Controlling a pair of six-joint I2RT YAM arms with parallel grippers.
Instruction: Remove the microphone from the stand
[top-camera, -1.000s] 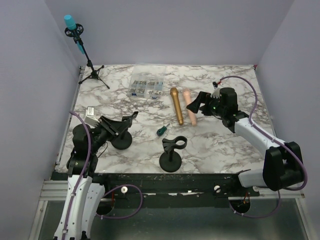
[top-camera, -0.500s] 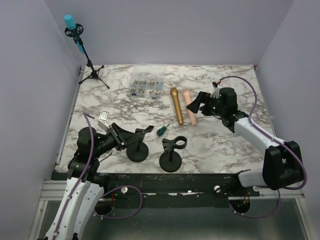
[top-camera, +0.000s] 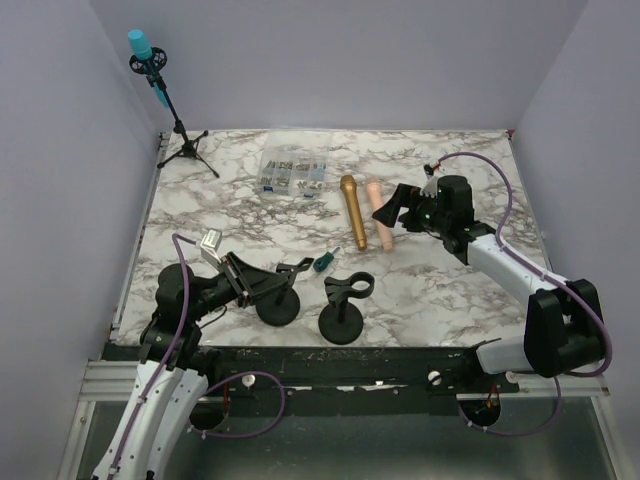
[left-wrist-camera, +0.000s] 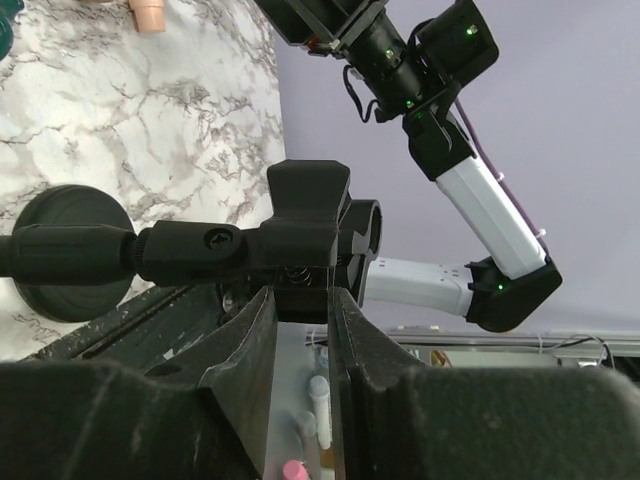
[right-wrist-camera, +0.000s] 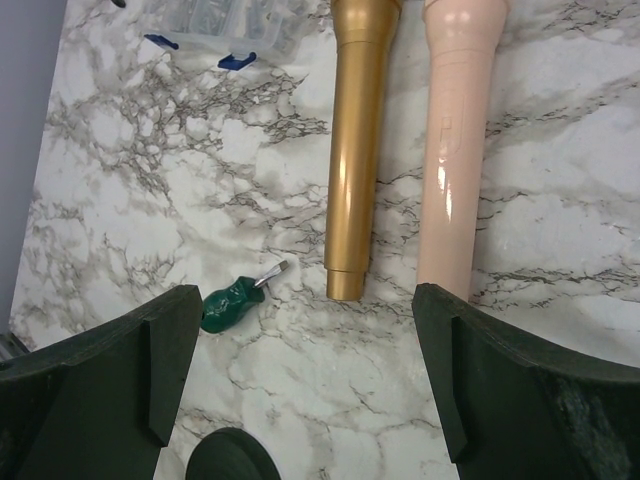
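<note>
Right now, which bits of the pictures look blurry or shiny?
Left wrist view: the fingers of the left tool, up close, are dark and blurry, while the black stand it grips looks sharp. Right wrist view: bright glare streaks run along the pink microphone and the gold microphone. Top view: the light is even and the shadows are soft.

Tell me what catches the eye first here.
The left fingers pinch an empty black stand at the near edge. A gold mic and a pink mic lie side by side mid-table, by the open right fingers. A teal mic sits on a tripod in the far left corner.
</note>
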